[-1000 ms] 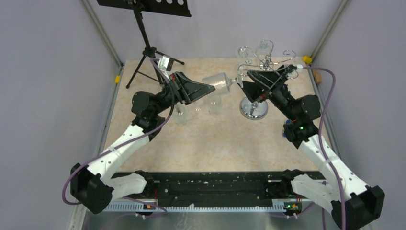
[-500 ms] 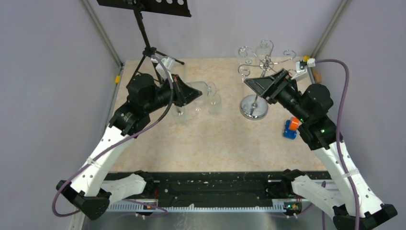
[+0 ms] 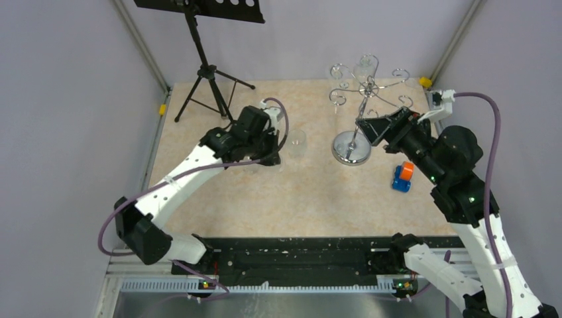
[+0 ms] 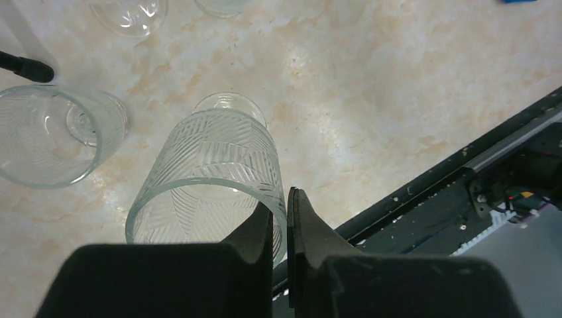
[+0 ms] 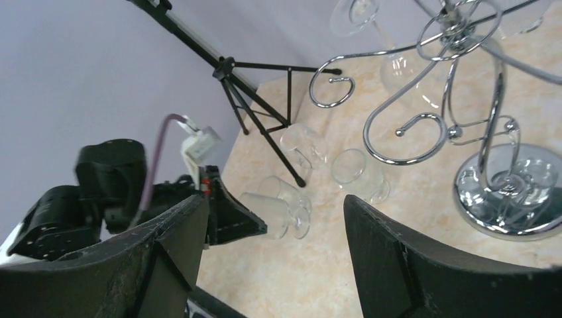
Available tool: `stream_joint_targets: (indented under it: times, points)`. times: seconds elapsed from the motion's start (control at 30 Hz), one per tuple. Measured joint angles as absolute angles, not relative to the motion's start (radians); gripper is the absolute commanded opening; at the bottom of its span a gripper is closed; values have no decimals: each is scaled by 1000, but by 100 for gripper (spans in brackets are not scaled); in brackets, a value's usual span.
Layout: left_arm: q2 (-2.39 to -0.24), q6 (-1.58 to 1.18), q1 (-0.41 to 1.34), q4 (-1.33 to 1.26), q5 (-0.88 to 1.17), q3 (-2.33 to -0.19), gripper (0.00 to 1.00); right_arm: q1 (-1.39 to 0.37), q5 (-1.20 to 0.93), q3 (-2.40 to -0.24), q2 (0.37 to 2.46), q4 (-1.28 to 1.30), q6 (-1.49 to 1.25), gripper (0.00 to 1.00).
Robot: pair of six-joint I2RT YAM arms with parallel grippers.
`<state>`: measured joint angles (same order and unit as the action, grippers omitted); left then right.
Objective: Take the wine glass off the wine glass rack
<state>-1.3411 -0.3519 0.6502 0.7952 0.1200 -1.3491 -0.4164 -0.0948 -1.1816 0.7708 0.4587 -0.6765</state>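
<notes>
Wine glass [image 4: 213, 159]: clear, herringbone-etched bowl; tilted.

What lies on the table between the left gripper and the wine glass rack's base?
A single clear glass, in the top external view, between the left gripper, gripping a patterned glass, and the wine glass rack.

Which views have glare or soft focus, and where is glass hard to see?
Top external: the wine glass rack base gleams with hot spots, and a standing glass nearly vanishes against the marbled table. Left wrist: the wine glass is crisp, the left tool a featureless black. Right wrist: the right tool looms dark and soft, the chrome sharp.
</notes>
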Motion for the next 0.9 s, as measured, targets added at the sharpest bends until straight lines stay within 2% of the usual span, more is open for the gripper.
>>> stream_joint_targets:
  times: [0.47,0.9]
  points:
    - [-1689,-357,681,833,-25,-1453,0,-416,15,-1193,687,532,-646,75]
    - [-1744,-375,683,826,-51,-1461,0,-416,18,-1191,682,533,-648,75]
